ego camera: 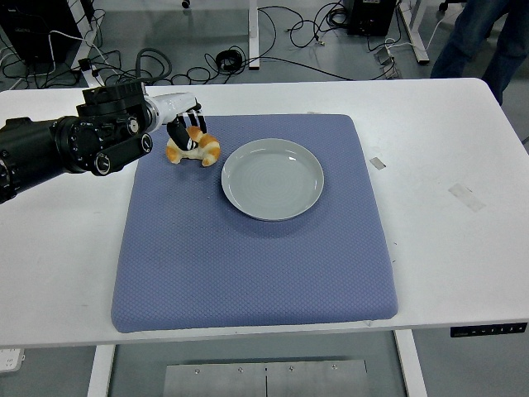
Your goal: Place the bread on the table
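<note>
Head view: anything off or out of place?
Nothing damaged or spilled. The left hand holds the bread low over the blue mat's far-left corner, beside the empty plate. Mat lies flat and square.

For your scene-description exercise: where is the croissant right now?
In the head view the croissant is at the blue mat's far left corner, gripped by the left hand, just left of the empty grey plate.

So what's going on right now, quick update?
Left hand shut on the bread, low over the blue mat, left of the empty plate. Right hand not in view. Nothing in the way.
</note>
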Tool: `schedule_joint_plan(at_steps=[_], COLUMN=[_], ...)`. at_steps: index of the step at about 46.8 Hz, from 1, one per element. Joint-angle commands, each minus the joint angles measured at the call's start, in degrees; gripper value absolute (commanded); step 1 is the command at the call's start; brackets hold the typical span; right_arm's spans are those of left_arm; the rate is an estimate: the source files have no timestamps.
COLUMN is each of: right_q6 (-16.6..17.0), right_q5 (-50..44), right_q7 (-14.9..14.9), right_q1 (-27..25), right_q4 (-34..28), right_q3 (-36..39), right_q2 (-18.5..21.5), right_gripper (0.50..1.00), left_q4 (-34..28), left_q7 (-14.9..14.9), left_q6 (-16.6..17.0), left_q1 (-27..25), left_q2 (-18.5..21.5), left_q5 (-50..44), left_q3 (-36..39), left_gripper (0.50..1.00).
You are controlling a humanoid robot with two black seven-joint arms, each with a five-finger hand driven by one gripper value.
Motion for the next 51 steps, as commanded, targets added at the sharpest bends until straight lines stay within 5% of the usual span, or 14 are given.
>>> schedule_joint_plan(at_steps=[1,5,7,9,22,27,51], right_q6=[0.0,0.0,0.0,0.0,0.0,0.0,0.0], right_q5=[0.0,0.0,0.0,0.0,0.0,0.0,0.0], right_q7=[0.0,0.0,0.0,0.0,0.0,0.0,0.0], right_q1=[0.0,0.0,0.0,0.0,0.0,0.0,0.0], right_q4=[0.0,0.0,0.0,0.0,0.0,0.0,0.0], right_q3=[0.0,0.0,0.0,0.0,0.0,0.0,0.0], right_q2=[0.0,0.0,0.0,0.0,0.0,0.0,0.0], right_gripper=[1.000,1.000,1.000,1.000,1.000,1.000,1.000], left_q4=[0.0,0.1,0.1,0.1,-0.1,-0.2,-9.3], left_q7=[-0.3,-0.6,-0.7,-0.8,-1.9,-3.6,-4.4], left_q6=[0.0,0.0,-0.1,-0.1,-0.1,-0.1,-0.8], left_q1=[0.1,0.5,0.5,0.6,0.8,0.7,-6.9], left_q2=[0.0,0.0,0.1,0.1,0.3,0.4,6.3], left_q5=[0.0,0.0,-0.1,0.0,-0.1,-0.3,-2.6], left_q3=[-0.1,0.0,0.0,0.0,-0.3,-0.4,-0.1], left_gripper=[0.500,0.507,0.638,0.699,0.857,0.957,0.980])
